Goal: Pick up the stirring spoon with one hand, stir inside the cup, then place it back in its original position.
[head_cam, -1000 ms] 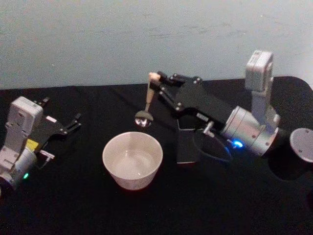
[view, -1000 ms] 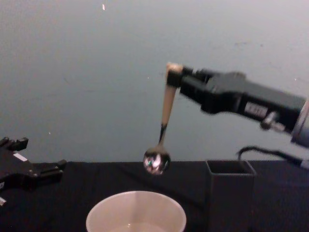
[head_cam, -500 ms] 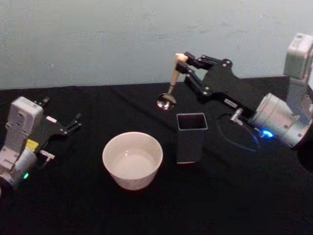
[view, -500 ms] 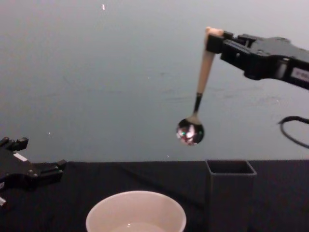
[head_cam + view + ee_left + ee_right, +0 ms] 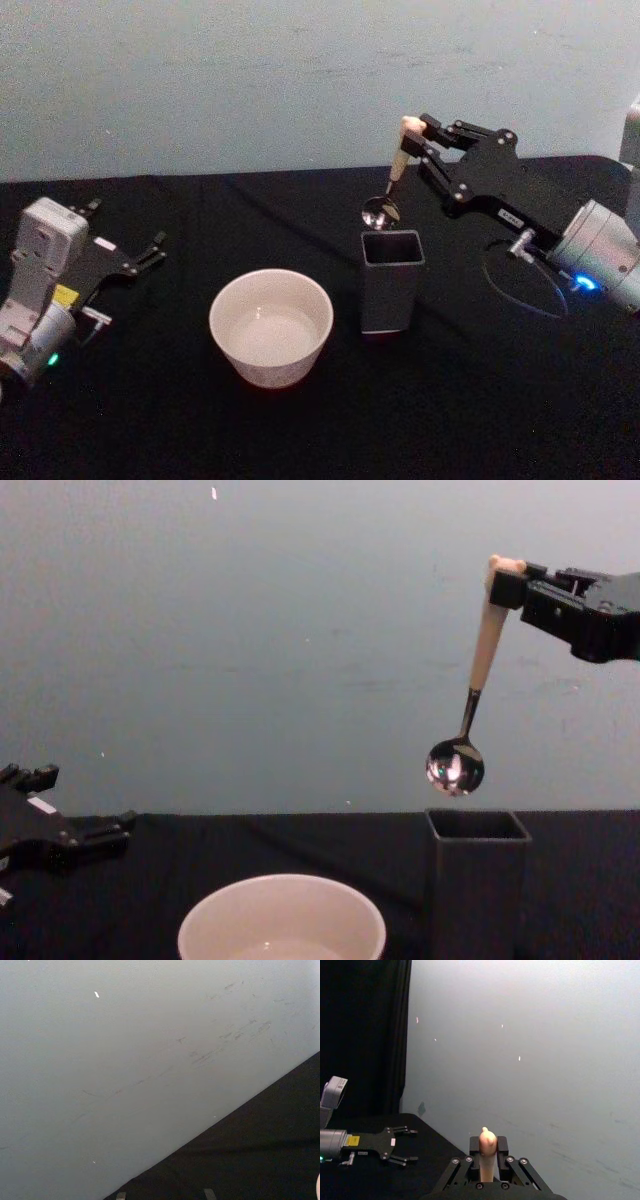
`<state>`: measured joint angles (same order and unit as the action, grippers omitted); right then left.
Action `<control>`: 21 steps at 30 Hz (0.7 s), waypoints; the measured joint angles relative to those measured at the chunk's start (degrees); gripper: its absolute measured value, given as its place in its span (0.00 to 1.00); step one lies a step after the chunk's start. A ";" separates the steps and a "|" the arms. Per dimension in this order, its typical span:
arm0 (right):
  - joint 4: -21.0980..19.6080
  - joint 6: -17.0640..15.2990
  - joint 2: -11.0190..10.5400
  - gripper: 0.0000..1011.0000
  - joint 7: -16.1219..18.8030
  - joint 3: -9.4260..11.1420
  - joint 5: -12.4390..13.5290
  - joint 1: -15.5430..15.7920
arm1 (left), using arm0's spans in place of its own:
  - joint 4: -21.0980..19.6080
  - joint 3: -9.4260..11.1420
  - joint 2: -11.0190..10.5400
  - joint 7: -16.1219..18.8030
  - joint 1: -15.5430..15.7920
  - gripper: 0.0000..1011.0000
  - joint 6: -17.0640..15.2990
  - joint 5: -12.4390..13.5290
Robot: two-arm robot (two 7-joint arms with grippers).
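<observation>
At the right gripper (image 5: 413, 132), raised over the right side of the table (image 5: 200, 430): pinched narrow on the very top of the stirring spoon (image 5: 394, 172), just under the bear head; gripped that high probably to leave the whole stem free to hang, bowl down. Hanging slightly tilted, the shiny bowl just above the open mouth of the dark grey holder (image 5: 390, 285), toward its left side by the chest view, not yet inside; lined up so, likely, for lowering straight back into place. Beside the holder, to its left and not touching: the cup (image 5: 270, 365), seemingly clear of that descent. Further left, at the left gripper (image 5: 128, 228): spread open, parked low, holding nothing. Hard to tell whether anything lies in the cup; pale and blurred inside. Cut off in the chest view: most of the right gripper's body, the holder's base, the cup's lower half. Hidden from the right wrist view: stem and bowl, below the fingers.
</observation>
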<state>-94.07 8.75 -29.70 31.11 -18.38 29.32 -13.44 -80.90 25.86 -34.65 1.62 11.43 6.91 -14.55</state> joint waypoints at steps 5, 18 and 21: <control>-0.46 -0.49 -0.27 0.20 -0.31 0.42 0.20 1.05 | 0.00 0.00 0.00 0.00 0.00 0.99 0.00 0.00; -0.30 -1.95 -0.30 0.20 -1.08 0.48 0.04 2.24 | 0.00 0.00 0.00 0.00 0.00 0.99 0.00 0.00; -0.11 -2.53 -0.29 0.20 -1.26 0.35 -0.07 2.55 | 0.00 0.00 0.00 0.00 0.00 0.99 0.00 0.00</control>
<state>-94.18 6.22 -29.99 29.85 -18.03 29.24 -10.89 -80.90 25.86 -34.65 1.62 11.43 6.91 -14.55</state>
